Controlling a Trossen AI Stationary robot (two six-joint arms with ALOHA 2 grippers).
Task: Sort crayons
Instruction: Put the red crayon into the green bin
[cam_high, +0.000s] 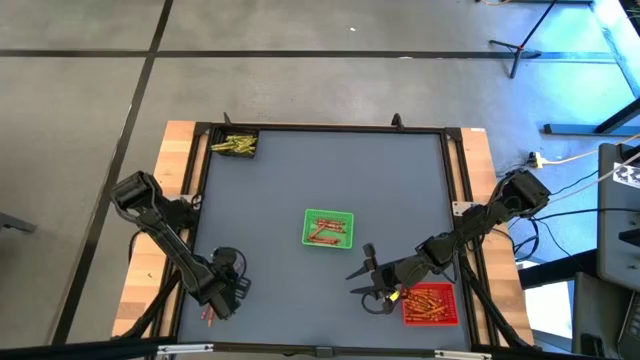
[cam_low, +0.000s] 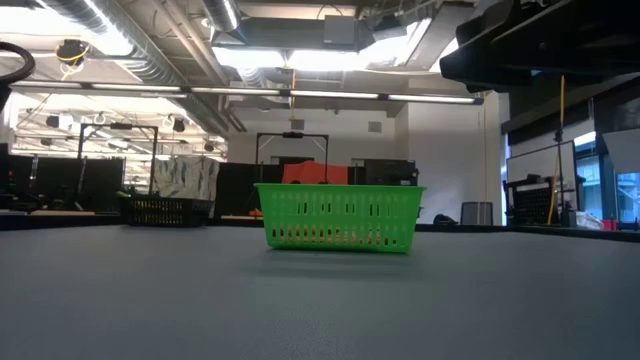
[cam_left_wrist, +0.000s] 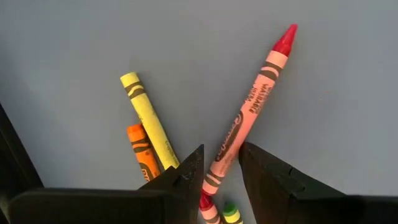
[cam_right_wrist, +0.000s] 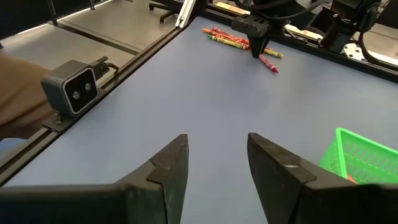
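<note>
Several crayons lie loose on the grey table near its front left corner: a red one (cam_left_wrist: 249, 106), a yellow one (cam_left_wrist: 149, 118), an orange one (cam_left_wrist: 142, 152) and a green tip (cam_left_wrist: 231, 213). My left gripper (cam_left_wrist: 221, 168) points straight down over them, open, with a finger on each side of the red crayon's lower half. It also shows over that pile (cam_right_wrist: 236, 38) in the right wrist view. My right gripper (cam_high: 366, 281) hangs open and empty above the table, left of the red tray (cam_high: 432, 304). My left gripper comes from above, its fingers (cam_left_wrist: 186, 177) lying across the red crayon near its blunt end (cam_left_wrist: 219, 169). Whether the fingers touch the crayon I cannot tell. The crayon lies flat on the table.
A green tray (cam_high: 328, 228) with reddish crayons stands mid-table. The red tray at the front right holds red and orange crayons. Yellow and green crayons (cam_high: 235, 145) lie at the far left corner. A raised black frame (cam_high: 330, 128) runs round the table.
</note>
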